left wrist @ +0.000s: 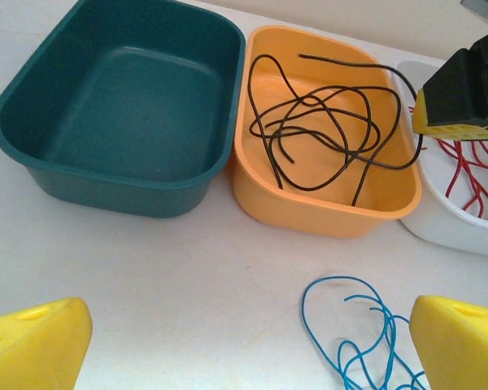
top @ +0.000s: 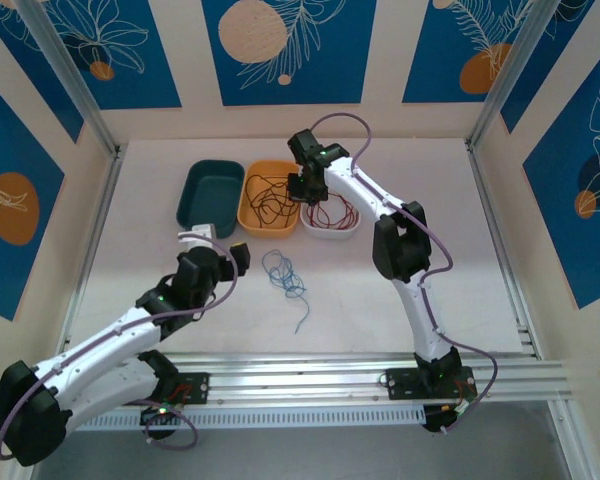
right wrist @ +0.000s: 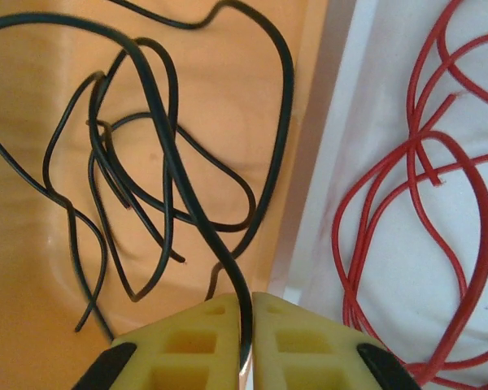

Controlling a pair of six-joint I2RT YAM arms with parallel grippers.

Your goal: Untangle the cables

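**Sorting step: release due**

My right gripper (right wrist: 246,325), nearly shut, pinched the black cable (right wrist: 177,175) over the orange tray (left wrist: 309,213) by the tabletop's (top: 380,300) far edge; releasing looked next. My left gripper (left wrist: 248,333) gaped empty left of the blue cable (top: 282,270), mid-tabletop.

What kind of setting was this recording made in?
Probably a lab robot test booth rather than a home or factory: a white table boxed in by blue leaf-print panels on aluminium posts, with two robot arms bolted to a rail at its near edge.
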